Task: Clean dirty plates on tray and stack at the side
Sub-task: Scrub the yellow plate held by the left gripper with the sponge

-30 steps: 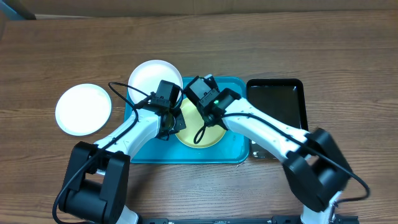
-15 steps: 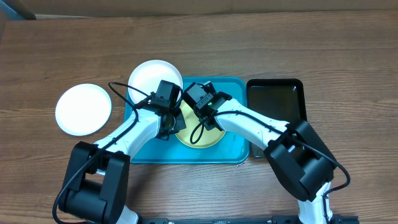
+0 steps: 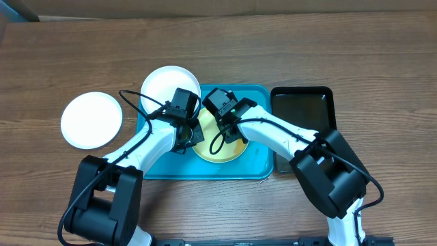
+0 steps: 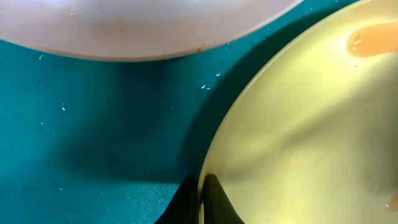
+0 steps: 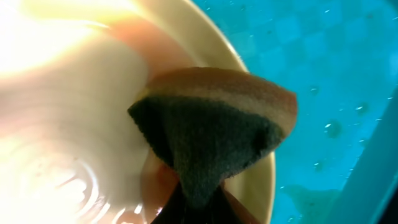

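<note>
The overhead camera looks straight down on the whole surface (image 3: 382, 61). Both wrist cameras sit very close, sharing the yellow-green plate (image 4: 311, 137) on the turquoise tray (image 4: 93, 124).

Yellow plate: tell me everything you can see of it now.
The yellow plate is round, shallow, pale yellow-green and glossy, like plastic. It sits in the tray, beside a white plate. An orange smear is on its inner face. The left gripper pinches its rim; the right gripper presses a sponge against its inside, near the rim.
</note>
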Controlling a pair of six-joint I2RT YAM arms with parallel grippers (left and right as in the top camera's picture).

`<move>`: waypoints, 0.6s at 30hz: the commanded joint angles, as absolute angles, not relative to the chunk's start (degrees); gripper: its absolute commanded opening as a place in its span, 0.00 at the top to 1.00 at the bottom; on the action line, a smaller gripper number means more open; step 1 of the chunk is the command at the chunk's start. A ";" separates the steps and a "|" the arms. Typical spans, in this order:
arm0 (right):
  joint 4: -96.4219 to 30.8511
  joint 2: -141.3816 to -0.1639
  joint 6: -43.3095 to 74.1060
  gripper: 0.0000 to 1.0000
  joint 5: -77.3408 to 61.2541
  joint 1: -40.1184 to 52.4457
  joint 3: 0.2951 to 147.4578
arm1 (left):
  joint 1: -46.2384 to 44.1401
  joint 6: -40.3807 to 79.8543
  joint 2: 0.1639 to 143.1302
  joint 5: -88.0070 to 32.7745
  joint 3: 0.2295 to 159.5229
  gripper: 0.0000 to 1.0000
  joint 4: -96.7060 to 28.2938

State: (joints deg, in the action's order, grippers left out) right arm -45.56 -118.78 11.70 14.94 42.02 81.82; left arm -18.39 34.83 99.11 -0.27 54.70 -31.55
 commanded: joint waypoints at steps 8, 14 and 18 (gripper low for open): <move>-46.57 -120.14 12.16 0.96 -2.90 41.34 81.41 | -18.31 35.99 99.77 2.98 54.13 0.96 -31.90; -46.78 -118.80 11.46 0.96 -10.98 39.27 82.96 | -18.31 35.99 99.77 2.98 54.13 0.96 -31.88; -46.83 -115.74 8.43 0.96 -18.46 37.19 84.33 | -18.31 35.99 99.77 2.98 54.13 0.95 -31.88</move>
